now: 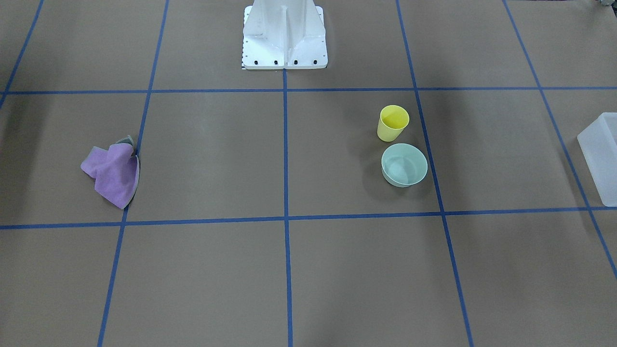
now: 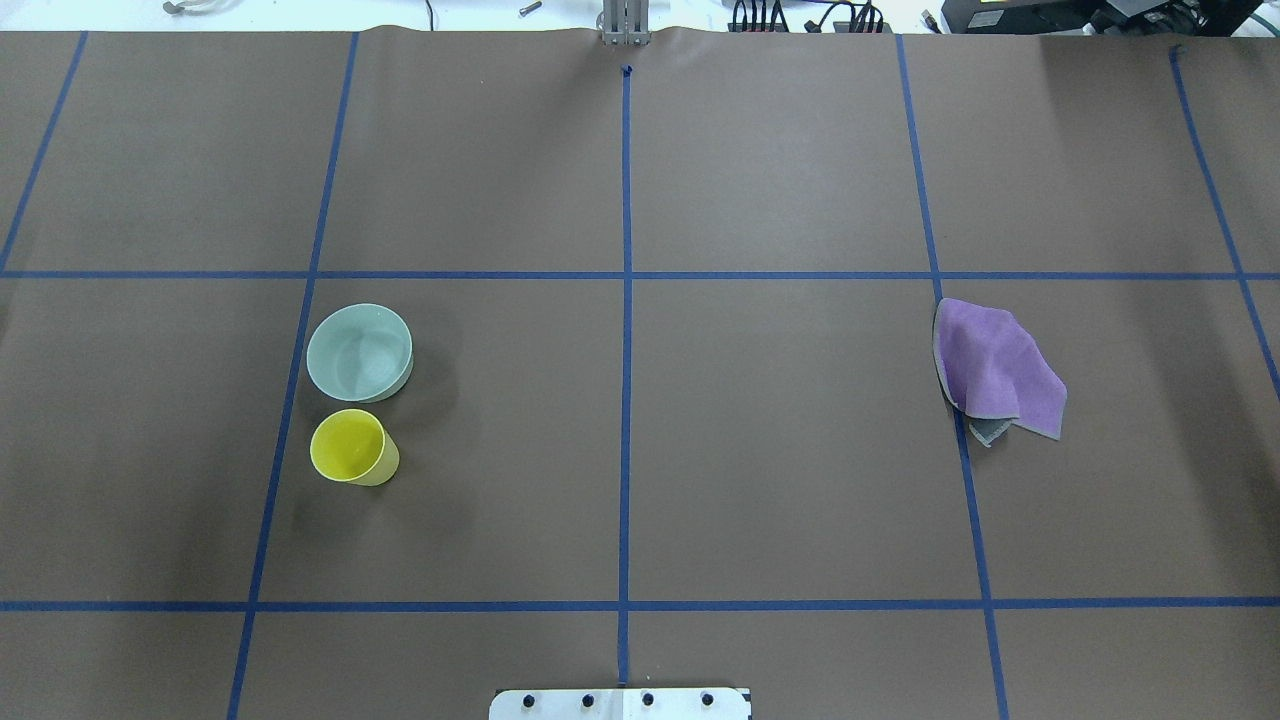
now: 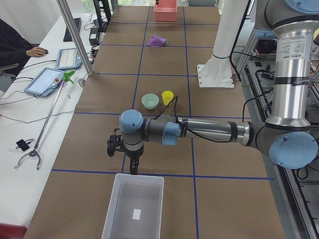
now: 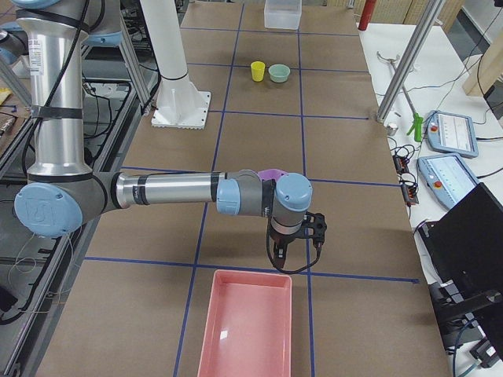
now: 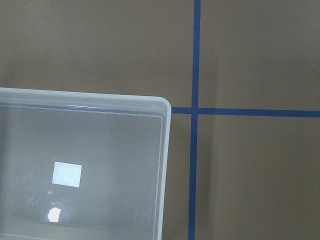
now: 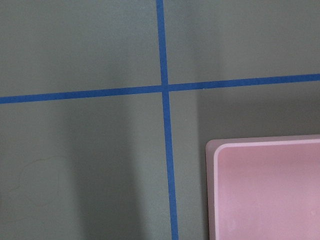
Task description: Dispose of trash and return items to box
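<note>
Yellow cup (image 1: 393, 123) standing upright, mouth up, on the brown table (image 2: 780, 480), on the robot's left half. The mint-green bowl (image 1: 404, 165) sits just beside it, on the side away from the robot, also upright. Both are inside one square of the blue tape (image 2: 626, 400) grid.

The box (image 3: 133, 211), frosted white and translucent, is at the table's far left end, well apart from cup and bowl. One plain white square label (image 5: 67, 174) shows on its floor, with no writing I can read.

The left gripper (image 3: 133, 168) points straight down, hanging over the table just beside the box's short wall nearest the cup and bowl. It shows only from the side, so I cannot tell how its fingers stand, but they hold nothing.

Over on the other end, the right gripper (image 4: 295, 255) hangs the same way just beside a pink bin (image 4: 245, 330). Again I cannot tell its finger spread, but it holds nothing.

A crumpled purple cloth (image 1: 112, 174) lies on the right half, across a tape line. The white bolted pedestal (image 1: 284, 33) stands at the robot's edge.
</note>
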{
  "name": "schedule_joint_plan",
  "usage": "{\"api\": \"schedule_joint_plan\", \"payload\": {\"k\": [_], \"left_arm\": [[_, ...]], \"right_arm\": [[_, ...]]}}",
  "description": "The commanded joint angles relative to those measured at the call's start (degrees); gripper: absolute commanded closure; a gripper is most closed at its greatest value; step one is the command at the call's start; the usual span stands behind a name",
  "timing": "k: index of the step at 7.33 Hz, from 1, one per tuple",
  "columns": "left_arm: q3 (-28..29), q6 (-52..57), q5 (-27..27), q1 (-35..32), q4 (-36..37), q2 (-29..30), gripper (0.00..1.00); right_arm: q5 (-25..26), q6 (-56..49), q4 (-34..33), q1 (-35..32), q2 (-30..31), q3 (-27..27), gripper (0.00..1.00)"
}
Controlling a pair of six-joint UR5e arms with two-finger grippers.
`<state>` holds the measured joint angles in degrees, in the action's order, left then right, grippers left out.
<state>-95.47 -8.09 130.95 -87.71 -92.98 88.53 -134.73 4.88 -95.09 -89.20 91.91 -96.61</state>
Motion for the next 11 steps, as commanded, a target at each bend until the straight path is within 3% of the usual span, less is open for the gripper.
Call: {"api": "schedule_joint_plan", "payload": {"k": [1,11], "left_arm": [[-0.2,0.0,0.1,0.0,0.1,0.0,0.02],[-0.2,0.0,0.0,0.0,0.0,0.0,0.02]], "right_arm": [[0.0,0.0,0.0,0.0,0.3,-0.2,0.00],[-0.5,0.7,-0.1,0.0,0.3,-1.8,0.00]]}}
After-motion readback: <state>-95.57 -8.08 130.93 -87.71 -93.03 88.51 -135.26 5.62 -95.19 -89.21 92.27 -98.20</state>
